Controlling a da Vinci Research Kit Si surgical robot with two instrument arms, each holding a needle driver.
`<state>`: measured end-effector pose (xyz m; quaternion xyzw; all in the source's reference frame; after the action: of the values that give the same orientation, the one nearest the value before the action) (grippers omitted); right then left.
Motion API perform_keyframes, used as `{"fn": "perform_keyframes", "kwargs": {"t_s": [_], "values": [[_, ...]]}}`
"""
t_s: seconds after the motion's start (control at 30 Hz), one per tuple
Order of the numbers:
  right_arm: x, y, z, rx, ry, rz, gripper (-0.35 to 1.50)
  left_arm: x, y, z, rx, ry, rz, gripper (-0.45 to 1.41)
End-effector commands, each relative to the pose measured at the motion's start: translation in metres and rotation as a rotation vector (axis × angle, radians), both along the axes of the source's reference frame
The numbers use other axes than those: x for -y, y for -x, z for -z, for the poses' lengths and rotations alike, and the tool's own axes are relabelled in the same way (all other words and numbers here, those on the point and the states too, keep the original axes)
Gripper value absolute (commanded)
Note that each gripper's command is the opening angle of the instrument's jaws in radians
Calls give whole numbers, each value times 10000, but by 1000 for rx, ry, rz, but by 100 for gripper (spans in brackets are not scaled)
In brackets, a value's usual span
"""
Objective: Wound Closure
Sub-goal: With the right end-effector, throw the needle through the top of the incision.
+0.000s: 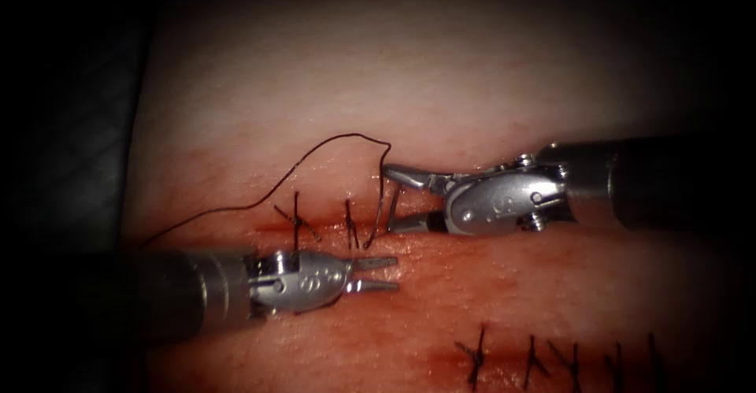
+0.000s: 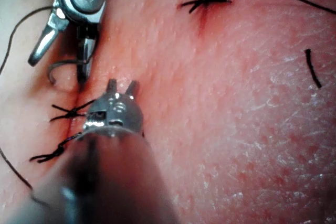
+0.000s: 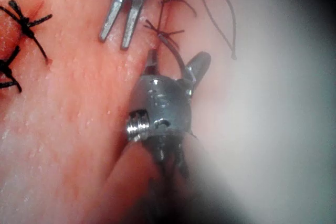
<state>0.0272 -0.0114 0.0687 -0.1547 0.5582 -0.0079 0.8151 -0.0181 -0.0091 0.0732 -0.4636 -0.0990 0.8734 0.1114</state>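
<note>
The right tool (image 1: 391,196) is standing with jaws spread wide around the needle (image 1: 380,216), which is poking into the cut (image 1: 331,224). The left tool (image 1: 383,274), jaws parted and empty, is hovering just below over bare tissue (image 1: 441,78). Thread (image 1: 315,157) is looping above.

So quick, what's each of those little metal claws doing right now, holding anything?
Left tool: fingers slightly open, holding nothing, just below the cut.
Right tool: fingers wide open around the needle at the cut, not gripping it.

Dark ribbed drape (image 1: 71,125) at the left edge, light pooled at centre, edges falling to black
</note>
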Motion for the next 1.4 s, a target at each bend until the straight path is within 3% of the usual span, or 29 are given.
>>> {"fn": "perform_keyframes", "kwargs": {"t_s": [0.03, 0.2, 0.5, 0.53, 0.57, 0.6, 0.77, 0.9, 1.2, 1.4], "values": [[0, -8, 0, -1, 12, 6, 101, 0, 6, -6, 1, 1, 0, -5], [-6, -9, 0, 18, 61, 21, 76, 1, 5, -5, 4, 1, -2, -5], [-10, -10, -21, 42, 58, 47, 78, 3, 5, -4, 4, 2, -3, -5], [-10, -12, -21, 42, 59, 47, 44, 3, 5, -5, 4, 2, -3, -5], [-10, -12, -21, 42, 59, 47, -3, 4, 5, -5, 2, 2, -5, -5], [-11, -12, -21, 46, 56, 50, -35, 5, 6, -5, 2, 2, -5, -5], [-20, -10, -30, 87, 36, 110, -35, 5, 6, -4, 5, 2, -7, -5], [-24, -4, -37, 56, 29, 128, -35, -7, 8, -8, 12, -6, -7, -8], [-47, 11, -47, -93, -279, 107, -35, -22, 20, -22, -11, 4, 16, -6], [-63, 10, -55, -176, -574, 22, -35, 1, 17, -53, -55, -28, 4, -6]]}}
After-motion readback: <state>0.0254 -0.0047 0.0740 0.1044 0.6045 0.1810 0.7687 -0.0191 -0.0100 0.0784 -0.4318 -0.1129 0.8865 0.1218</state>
